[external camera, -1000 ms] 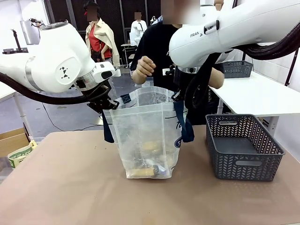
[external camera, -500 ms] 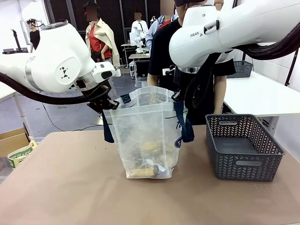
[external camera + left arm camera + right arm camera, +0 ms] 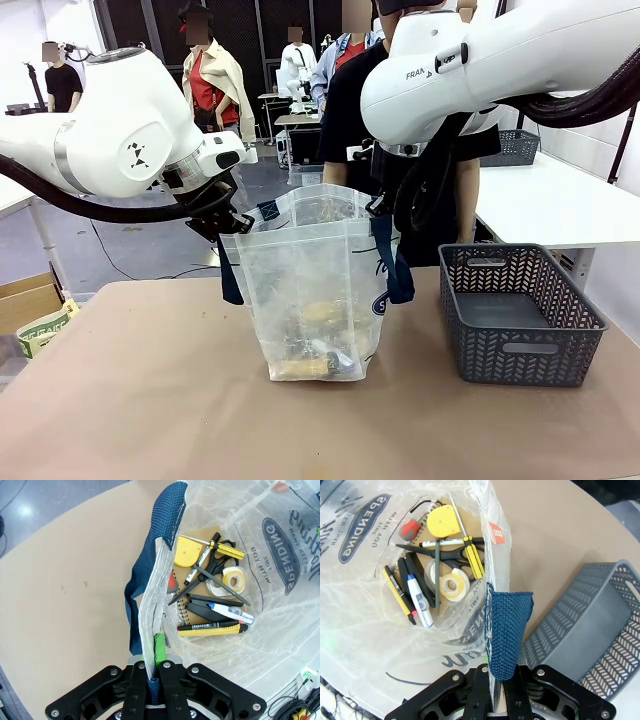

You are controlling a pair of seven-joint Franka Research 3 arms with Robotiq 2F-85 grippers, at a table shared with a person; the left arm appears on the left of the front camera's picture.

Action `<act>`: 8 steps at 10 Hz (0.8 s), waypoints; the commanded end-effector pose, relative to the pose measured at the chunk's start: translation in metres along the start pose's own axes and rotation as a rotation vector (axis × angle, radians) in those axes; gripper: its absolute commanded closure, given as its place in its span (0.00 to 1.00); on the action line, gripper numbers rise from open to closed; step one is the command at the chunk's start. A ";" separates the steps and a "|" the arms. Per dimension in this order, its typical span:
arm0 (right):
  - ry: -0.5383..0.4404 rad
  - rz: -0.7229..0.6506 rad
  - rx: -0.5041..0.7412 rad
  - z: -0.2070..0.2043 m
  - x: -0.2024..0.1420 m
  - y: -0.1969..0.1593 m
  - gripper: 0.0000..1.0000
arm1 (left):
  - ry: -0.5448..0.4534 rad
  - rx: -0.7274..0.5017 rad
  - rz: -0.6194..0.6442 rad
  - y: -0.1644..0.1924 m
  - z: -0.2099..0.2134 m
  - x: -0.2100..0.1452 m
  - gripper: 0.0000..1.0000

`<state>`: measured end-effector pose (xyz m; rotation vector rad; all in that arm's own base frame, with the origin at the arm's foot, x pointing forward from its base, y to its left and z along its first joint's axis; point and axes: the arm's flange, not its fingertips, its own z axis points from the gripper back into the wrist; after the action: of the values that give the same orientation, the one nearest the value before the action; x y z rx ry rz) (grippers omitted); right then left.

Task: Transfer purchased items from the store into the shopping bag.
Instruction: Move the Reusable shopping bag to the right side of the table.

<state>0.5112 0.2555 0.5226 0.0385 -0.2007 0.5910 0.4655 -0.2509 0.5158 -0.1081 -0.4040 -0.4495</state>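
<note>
The shopping bag stands upright mid-table, translucent white with navy handles. My left gripper is shut on its left rim by the navy handle; in the left wrist view that gripper pinches the plastic edge. My right gripper is shut on the bag's right rim and handle, seen from its own wrist as gripper. Both hold the mouth spread. Purchased items lie at the bottom: a yellow tape measure, tape rolls, scissors, markers, a notebook.
A dark grey lattice basket stands right of the bag, with nothing in it. A person in black stands at the far side behind the bag. A white table is at back right. A cardboard box sits off the left edge.
The person's hand, raised over the bag a second ago, has dropped out of sight as the person straightened up. Both grippers and the bag have not moved.
</note>
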 end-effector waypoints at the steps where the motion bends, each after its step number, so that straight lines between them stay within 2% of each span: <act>1: -0.004 -0.008 -0.002 0.001 -0.001 -0.003 1.00 | 0.000 0.004 0.013 0.002 0.001 -0.002 1.00; 8: -0.004 -0.008 -0.002 0.001 -0.001 -0.003 1.00 | 0.000 0.004 0.013 0.002 0.001 -0.002 1.00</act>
<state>0.5112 0.2555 0.5226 0.0385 -0.2007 0.5910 0.4655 -0.2509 0.5158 -0.1081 -0.4040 -0.4495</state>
